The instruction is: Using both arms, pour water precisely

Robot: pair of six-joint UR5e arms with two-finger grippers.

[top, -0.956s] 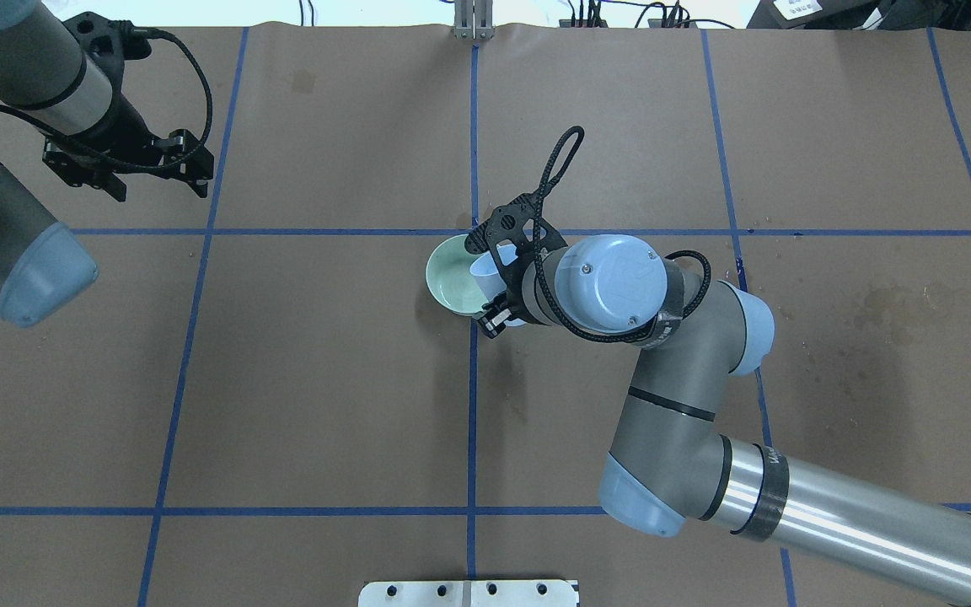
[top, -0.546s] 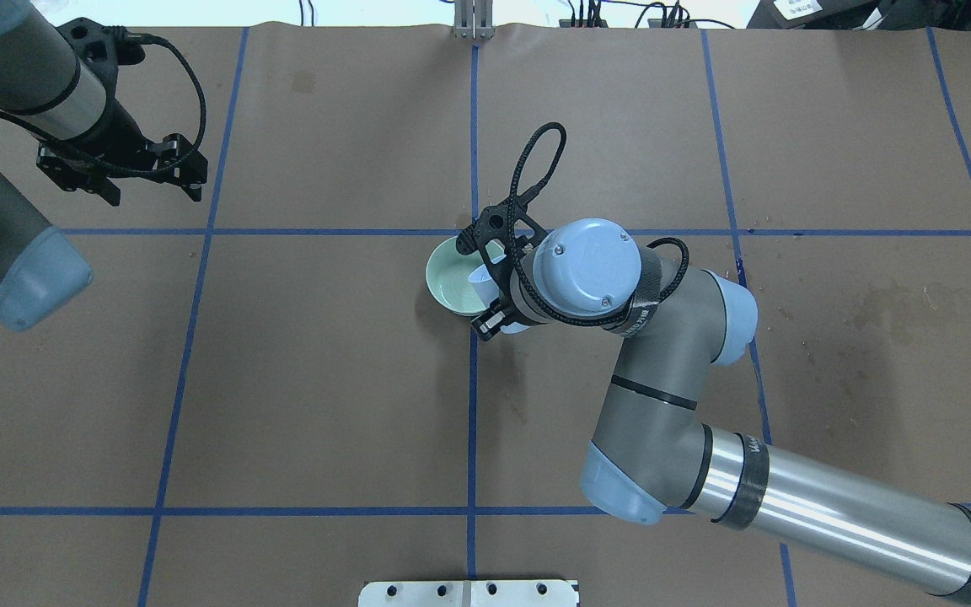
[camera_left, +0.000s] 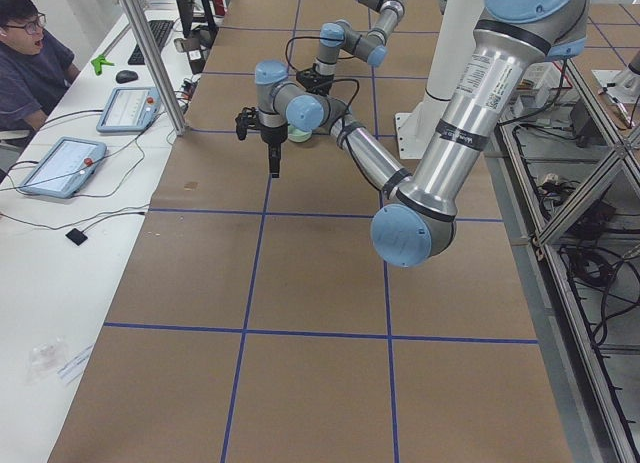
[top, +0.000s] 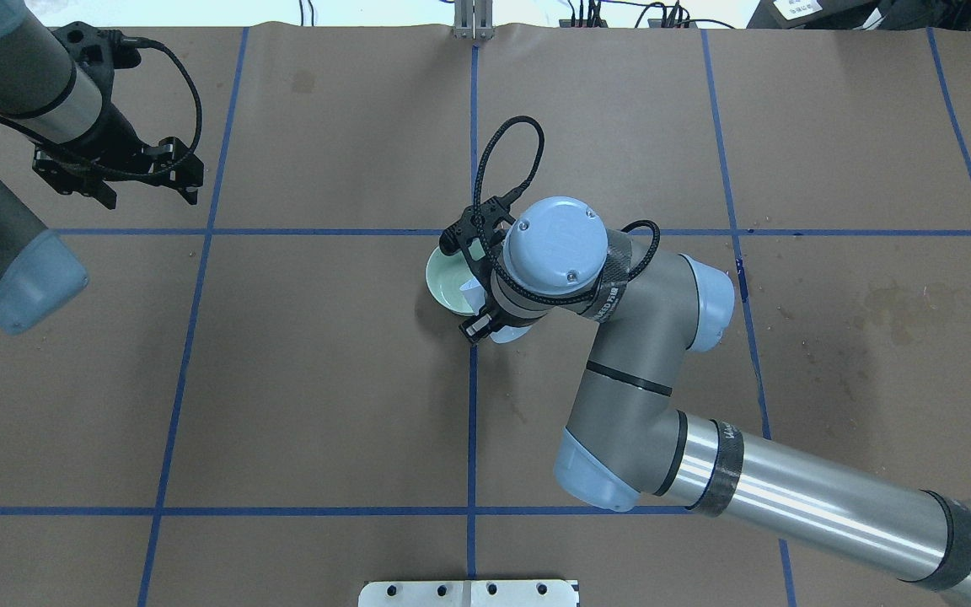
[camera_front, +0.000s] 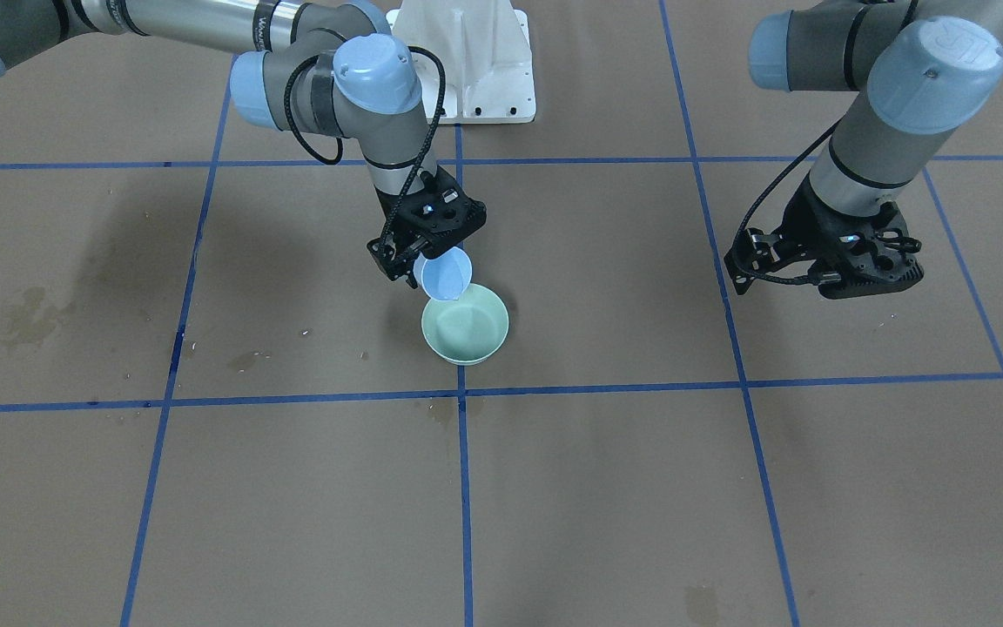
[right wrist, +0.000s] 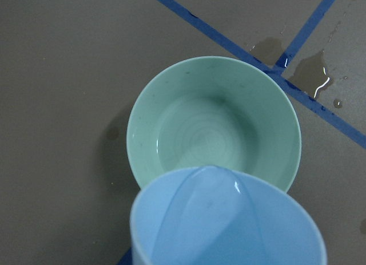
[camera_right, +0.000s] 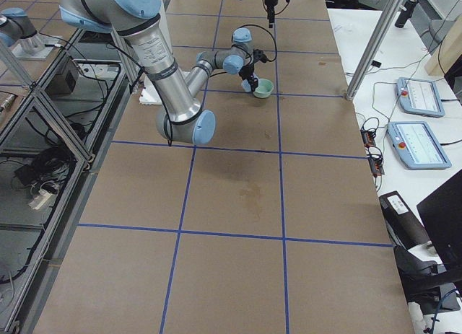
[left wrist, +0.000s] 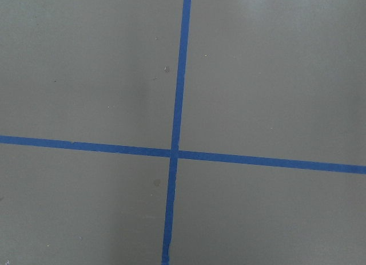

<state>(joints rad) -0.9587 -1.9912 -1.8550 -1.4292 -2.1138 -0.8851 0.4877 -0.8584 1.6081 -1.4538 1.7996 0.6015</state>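
Observation:
My right gripper (camera_front: pixel 432 264) is shut on a light-blue cup (camera_front: pixel 447 274) and holds it tilted with its lip over the near rim of a mint-green bowl (camera_front: pixel 465 335) at the table's centre. In the right wrist view the cup (right wrist: pixel 229 230) fills the bottom edge, and the bowl (right wrist: pixel 171 105) below it looks empty, with faint rings in its bottom. From overhead, the right wrist covers most of the cup (top: pixel 504 334) and part of the bowl (top: pixel 445 282). My left gripper (top: pixel 148 190) hangs open and empty, far off to the left.
A small puddle (right wrist: pixel 313 76) lies at the blue tape crossing beside the bowl. Damp stains (camera_front: pixel 14 318) mark the brown paper on my right side. The white pedestal (camera_front: pixel 475 70) stands at the robot's edge. An operator (camera_left: pixel 30 63) sits beyond the far edge.
My right wrist has turned and swung left over the bowl, and the cup has tipped further. The left gripper has drifted slightly left and back.

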